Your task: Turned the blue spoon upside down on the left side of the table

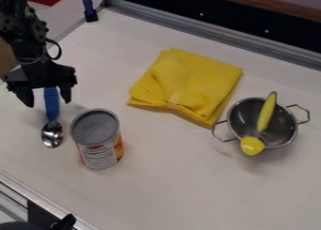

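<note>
Beside the can (97,135), open room on the table (188,187) to the right and below; down and left of the can, a metal edge rail (37,196); up and right, a yellow cloth (188,83); further right, a pot (285,121). Just left of the can, on the table, a blue spoon (51,109) with a roughly upright long axis in view, bowl end downward. Above and left of the can, a widely spread gripper (46,96) around the handle, with no grip on it. Under the gripper, a hidden handle tip; at the can's left, a bowl of uncertain facing.
</note>
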You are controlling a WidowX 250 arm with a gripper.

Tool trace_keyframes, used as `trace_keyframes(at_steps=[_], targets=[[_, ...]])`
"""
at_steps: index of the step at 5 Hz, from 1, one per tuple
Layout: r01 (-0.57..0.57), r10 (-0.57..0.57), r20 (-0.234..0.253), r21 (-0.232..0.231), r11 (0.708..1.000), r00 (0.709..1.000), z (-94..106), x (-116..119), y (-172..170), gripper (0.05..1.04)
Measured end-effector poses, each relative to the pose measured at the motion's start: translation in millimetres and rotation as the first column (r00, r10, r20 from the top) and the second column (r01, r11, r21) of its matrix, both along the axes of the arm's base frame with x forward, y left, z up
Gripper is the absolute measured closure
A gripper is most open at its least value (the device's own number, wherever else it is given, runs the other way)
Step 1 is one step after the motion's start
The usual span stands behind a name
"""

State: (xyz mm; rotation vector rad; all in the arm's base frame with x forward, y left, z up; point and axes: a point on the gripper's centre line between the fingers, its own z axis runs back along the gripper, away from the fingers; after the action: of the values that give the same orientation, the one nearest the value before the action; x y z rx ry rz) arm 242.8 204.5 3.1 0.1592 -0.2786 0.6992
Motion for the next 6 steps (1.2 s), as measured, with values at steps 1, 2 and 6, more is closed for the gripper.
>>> trace_keyframes(at_steps=[1, 2, 6], targets=[[-0.015, 0.015, 0.016, 0.014, 1.000, 1.000, -8.7, -1, 1, 0.083], [-0.048, 0.048, 0.007, -0.016, 0.999, 0.999, -19.7, -4, 2, 0.083], [-0.183, 0.178, -0.066, -0.082, 0.980, 0.982, -27.0, 7, 30, 0.634]])
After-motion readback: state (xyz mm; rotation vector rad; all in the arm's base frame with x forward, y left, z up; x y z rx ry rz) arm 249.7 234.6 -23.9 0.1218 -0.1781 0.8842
